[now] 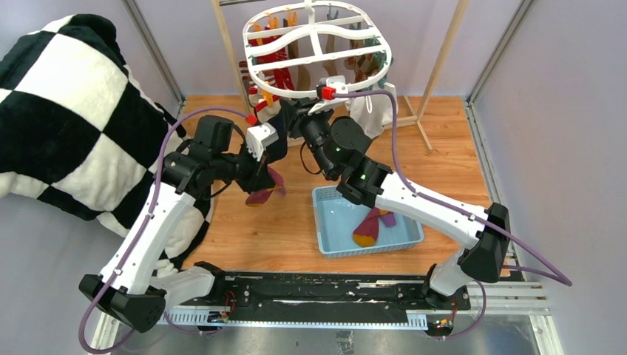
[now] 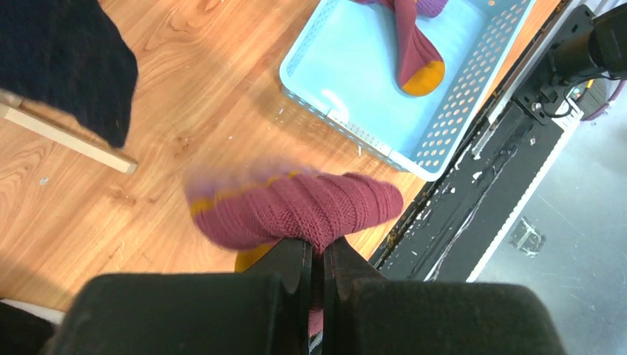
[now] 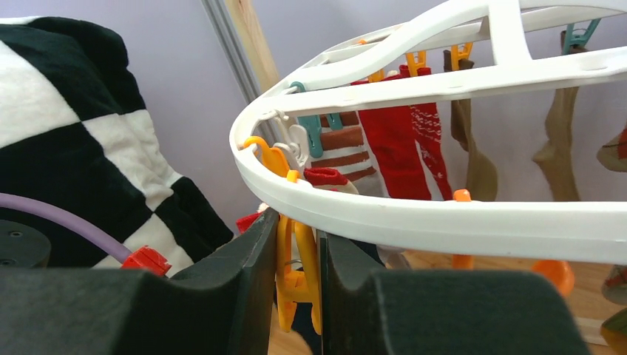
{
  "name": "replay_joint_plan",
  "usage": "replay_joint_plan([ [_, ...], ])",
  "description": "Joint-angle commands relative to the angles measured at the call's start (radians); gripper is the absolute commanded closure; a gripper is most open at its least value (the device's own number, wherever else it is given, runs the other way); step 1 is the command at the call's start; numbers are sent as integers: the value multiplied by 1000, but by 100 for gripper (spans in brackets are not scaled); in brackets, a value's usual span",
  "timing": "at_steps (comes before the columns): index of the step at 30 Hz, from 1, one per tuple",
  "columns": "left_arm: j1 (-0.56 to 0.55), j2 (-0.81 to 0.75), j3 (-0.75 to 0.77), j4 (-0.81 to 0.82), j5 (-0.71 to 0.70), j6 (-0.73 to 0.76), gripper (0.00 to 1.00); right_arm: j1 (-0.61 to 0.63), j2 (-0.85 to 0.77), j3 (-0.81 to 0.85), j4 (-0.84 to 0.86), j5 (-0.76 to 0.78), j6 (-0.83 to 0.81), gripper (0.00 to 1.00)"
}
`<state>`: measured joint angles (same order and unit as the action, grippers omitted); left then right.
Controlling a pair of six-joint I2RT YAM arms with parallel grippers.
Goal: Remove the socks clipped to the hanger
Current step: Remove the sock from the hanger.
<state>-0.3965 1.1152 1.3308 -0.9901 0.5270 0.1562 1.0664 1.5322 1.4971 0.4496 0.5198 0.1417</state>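
The white oval hanger (image 1: 318, 48) hangs at the back, with socks (image 3: 403, 148) in red, striped and olive clipped round its rim (image 3: 444, 222). My right gripper (image 3: 298, 237) reaches up under the near-left rim (image 1: 294, 112), its fingers pressed on both sides of an orange clip (image 3: 299, 274). A navy sock (image 1: 277, 144) hangs below that clip. Lower left, my left gripper (image 2: 316, 255) is shut on a maroon sock with a yellow toe (image 2: 296, 207), held over the wooden floor (image 1: 264, 194).
A light blue perforated basket (image 1: 333, 203) sits on the floor to the right of the left gripper, with a maroon and yellow sock (image 1: 370, 225) in it. A black-and-white checked blanket (image 1: 66, 118) fills the left. The wooden rack's legs (image 1: 436, 66) flank the hanger.
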Motion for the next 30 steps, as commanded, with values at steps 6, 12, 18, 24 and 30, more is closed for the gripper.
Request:
replay_joint_plan([
  [6, -9, -71, -19, 22, 4, 13, 100, -40, -142, -111, -55, -147, 125, 40],
  [12, -9, -112, -26, 22, 54, 31, 100, -65, -297, -264, -94, -388, 120, 26],
  [18, -8, -114, 14, 21, 134, 22, 100, -66, -423, -378, -179, -653, 142, 2],
  [24, -10, -96, 35, 21, 206, 21, 100, -66, -443, -526, -80, -839, 229, 0],
  [30, -8, -96, 42, 21, 244, 20, 100, -66, -343, -540, 31, -948, 264, 0],
])
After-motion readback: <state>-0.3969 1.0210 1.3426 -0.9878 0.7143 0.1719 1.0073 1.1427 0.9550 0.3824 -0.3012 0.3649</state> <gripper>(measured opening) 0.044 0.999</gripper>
